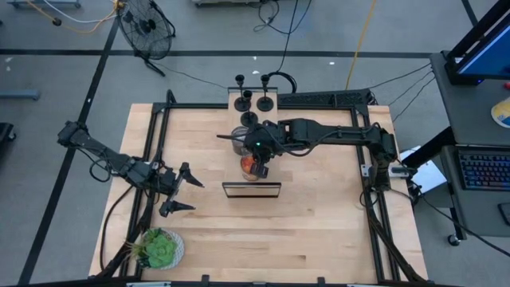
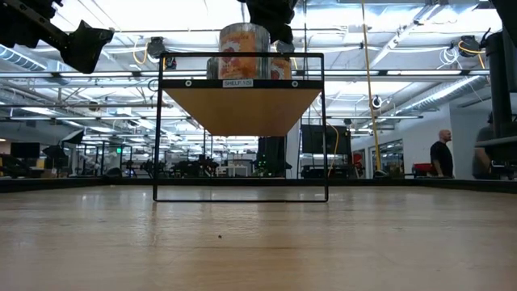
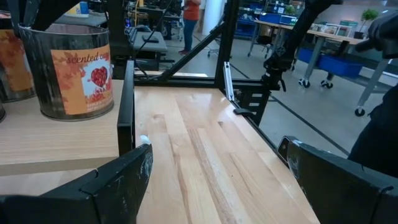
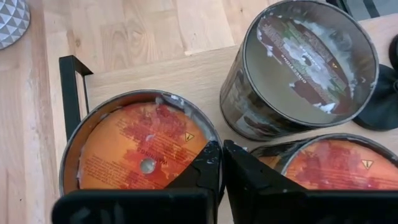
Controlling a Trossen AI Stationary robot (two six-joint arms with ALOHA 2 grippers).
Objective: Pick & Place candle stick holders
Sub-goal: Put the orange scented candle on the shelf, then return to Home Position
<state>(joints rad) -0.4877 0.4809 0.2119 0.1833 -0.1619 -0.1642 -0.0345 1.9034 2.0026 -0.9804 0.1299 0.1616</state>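
Note:
Three black candle stick holders [image 1: 249,118] stand by their round bases on a pale board [image 1: 253,96] at the table's far edge; the base of one shows in the right wrist view [image 4: 380,93]. My right gripper [image 1: 256,163] [image 4: 221,163] is shut and slants down over glass candle jars [image 4: 143,155] on a black-framed wooden shelf [image 1: 252,190] at mid-table, well short of the holders. My left gripper [image 1: 182,190] [image 3: 217,186] waits open and level near the table's left side, with nothing between its fingers. My right gripper's shut fingertips [image 4: 211,155] stand over the gap between the rims of two orange candle jars [image 4: 208,140]. The fingers come from above, slanting down from the table's right. I cannot tell whether they touch either rim.
A third jar [image 4: 305,68] with a waxy inside stands beside the two orange ones on the shelf [image 2: 241,105]. A potted green plant [image 1: 159,247] sits at the near left corner. Bare wood lies along the table's near side and right.

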